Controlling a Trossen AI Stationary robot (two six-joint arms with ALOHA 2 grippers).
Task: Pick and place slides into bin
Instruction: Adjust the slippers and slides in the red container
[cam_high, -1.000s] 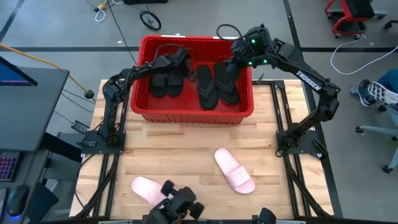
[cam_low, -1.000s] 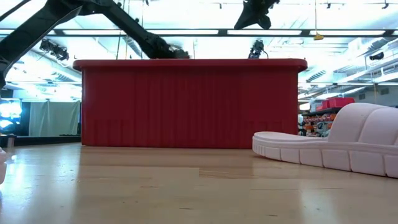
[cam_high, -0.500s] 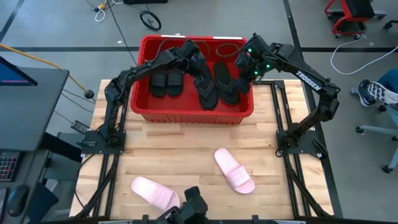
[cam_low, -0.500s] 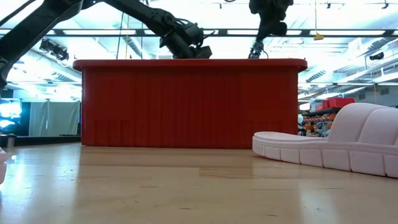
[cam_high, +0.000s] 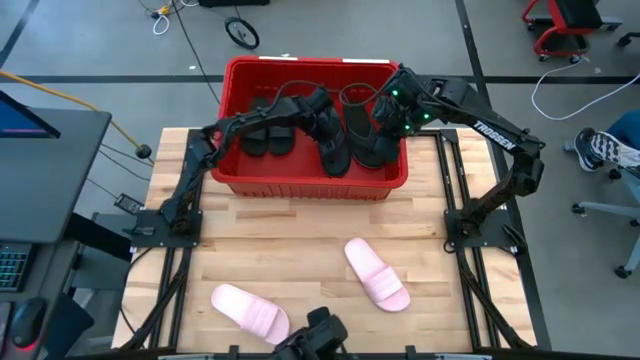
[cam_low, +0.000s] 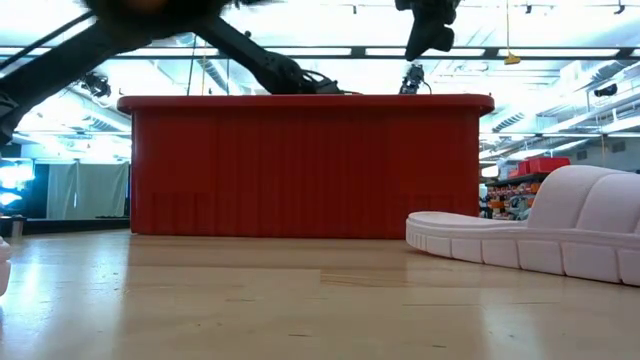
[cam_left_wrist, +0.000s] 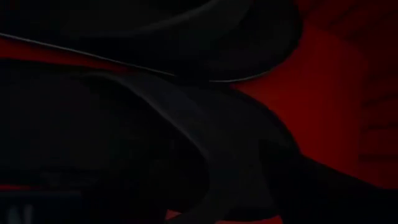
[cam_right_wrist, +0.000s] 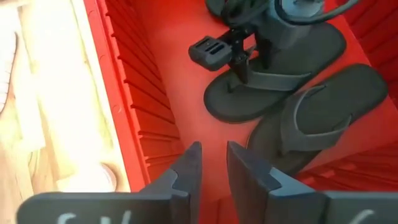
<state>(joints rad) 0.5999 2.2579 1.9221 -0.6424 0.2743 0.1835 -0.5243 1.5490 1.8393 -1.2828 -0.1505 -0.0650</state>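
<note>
The red bin (cam_high: 300, 185) stands at the table's far side. In it lie two black wide-strap slides (cam_high: 268, 135) at its left and two black flip-flops (cam_high: 335, 145) (cam_high: 372, 135) at its right, soles down. My left gripper (cam_right_wrist: 227, 59) reaches down into the bin, open, just over the left flip-flop (cam_right_wrist: 292, 74). My right gripper (cam_right_wrist: 214, 165) hovers above the bin's right end, open by a narrow gap with nothing between its fingers. Two pale pink slides (cam_high: 377, 273) (cam_high: 250, 310) lie on the wooden table nearer the front. My left gripper stands open above the thong strap (cam_right_wrist: 249, 78) of the left flip-flop, coming from above. Whether a fingertip touches the strap, I cannot tell. The flip-flop lies flat on the bin's floor.
The bin's ribbed right wall (cam_right_wrist: 134, 124) runs below my right gripper. Bare wood lies between the bin and the pink slides. A dark camera mount (cam_high: 312, 335) sits at the table's near edge. In the low view one pink slide (cam_low: 540, 235) stands in front of the bin (cam_low: 300, 170).
My left gripper has gone toward the bin's right end, from beside the black slides to over the flip-flops, rising above the rim and then dipping down. My right gripper has shifted a little toward the table's near edge, staying above the right flip-flop.
</note>
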